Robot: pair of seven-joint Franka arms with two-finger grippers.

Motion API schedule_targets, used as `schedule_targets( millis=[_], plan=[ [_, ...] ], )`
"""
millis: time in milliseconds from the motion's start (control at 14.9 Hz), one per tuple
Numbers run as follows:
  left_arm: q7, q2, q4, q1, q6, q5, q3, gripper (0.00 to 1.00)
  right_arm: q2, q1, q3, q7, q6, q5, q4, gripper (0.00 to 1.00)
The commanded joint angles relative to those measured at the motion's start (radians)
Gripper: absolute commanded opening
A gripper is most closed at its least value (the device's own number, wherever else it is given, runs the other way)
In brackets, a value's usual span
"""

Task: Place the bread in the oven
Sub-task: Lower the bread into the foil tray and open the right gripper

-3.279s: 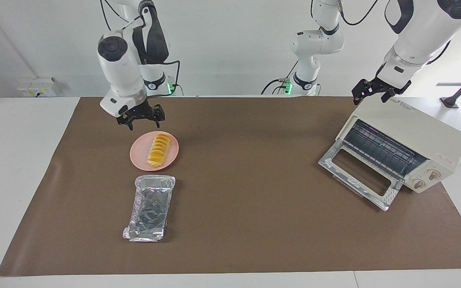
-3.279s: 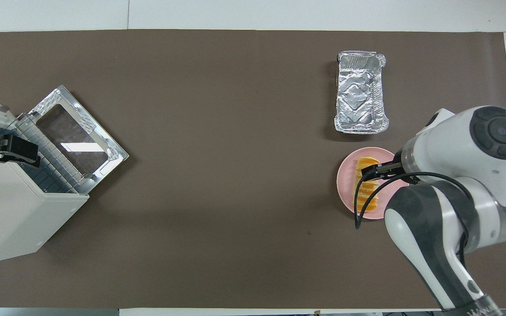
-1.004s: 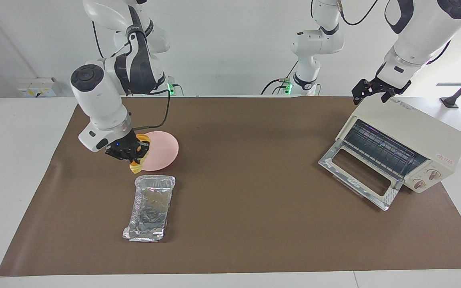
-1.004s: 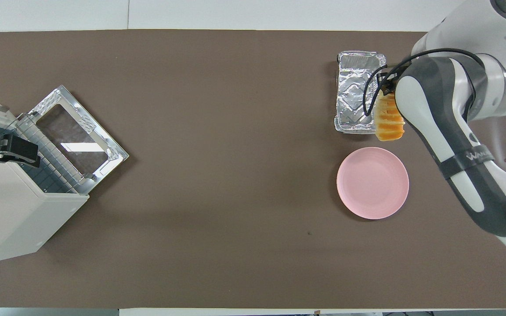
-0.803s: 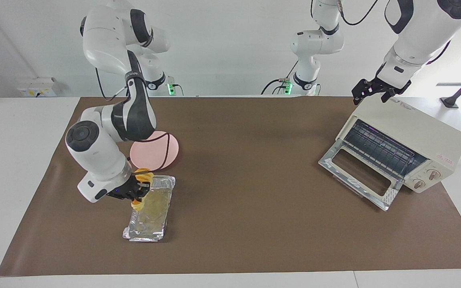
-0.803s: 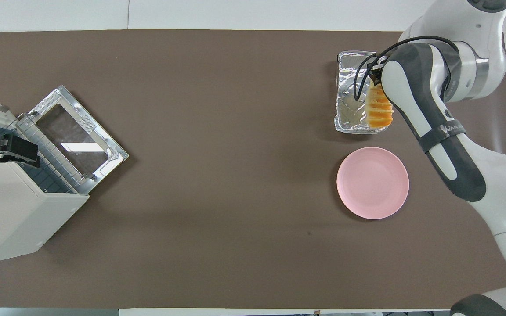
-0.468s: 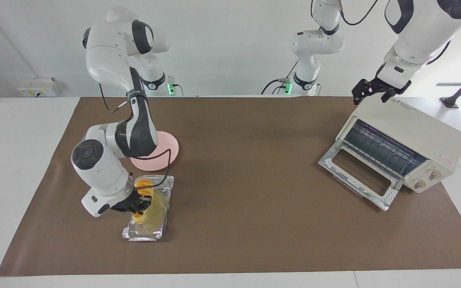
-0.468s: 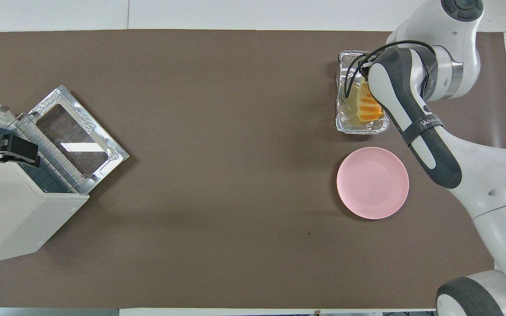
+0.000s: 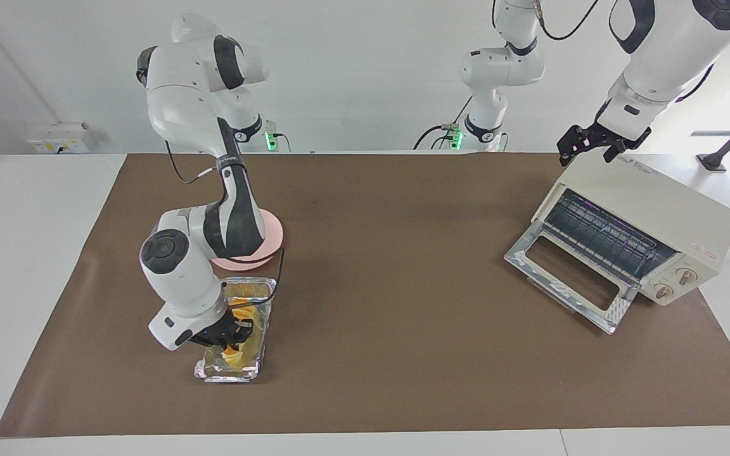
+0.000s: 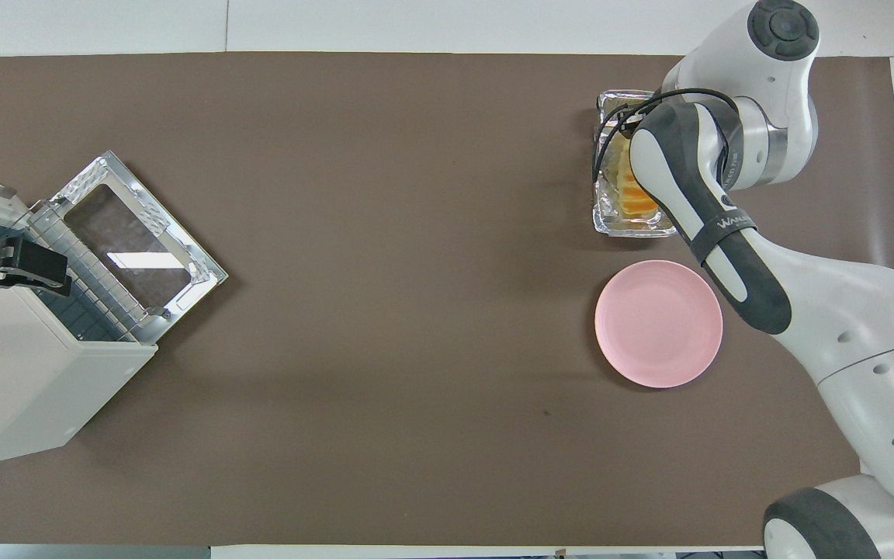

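The bread (image 9: 236, 354) lies in the foil tray (image 9: 262, 297), under the right tool (image 9: 233, 332), whose grip cannot be told, perhaps loosening. It should be lifted straight. The left tool (image 9: 589, 147) waits, spread, above the oven (image 9: 663, 221).

Both views are bright and evenly lit, with soft, short shadows under the arms and beside the oven (image 9: 631, 237) on the brown surface (image 9: 403, 354). In the facing view strong daylight washes out the upper corner above the oven; in the overhead view the oven's open glass door (image 10: 133, 248) carries a white glare patch. Focus is sharp, with no visible blur or edge distortion.
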Motion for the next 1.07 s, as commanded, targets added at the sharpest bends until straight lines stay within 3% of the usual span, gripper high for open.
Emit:
schedule_targets(
  millis=[0, 201, 602, 1004],
  plan=[
    [-0.009, -0.019, -0.011, 0.012, -0.009, -0.009, -0.007, 1.0, -0.011, -0.006, 0.003, 0.012, -0.072, -0.005, 0.008, 1.0],
    [-0.009, -0.019, -0.011, 0.012, -0.009, -0.009, -0.007, 1.0, -0.01, -0.018, 0.005, 0.012, -0.128, -0.002, 0.073, 1.0],
    [-0.009, -0.019, -0.011, 0.012, -0.009, -0.009, -0.007, 1.0, -0.013, -0.038, 0.0, -0.027, -0.192, -0.042, 0.101, 1.0],
    [-0.009, -0.018, -0.011, 0.012, -0.009, -0.009, -0.007, 1.0, -0.063, -0.033, -0.001, -0.046, -0.11, -0.177, -0.047, 0.86]
  ],
)
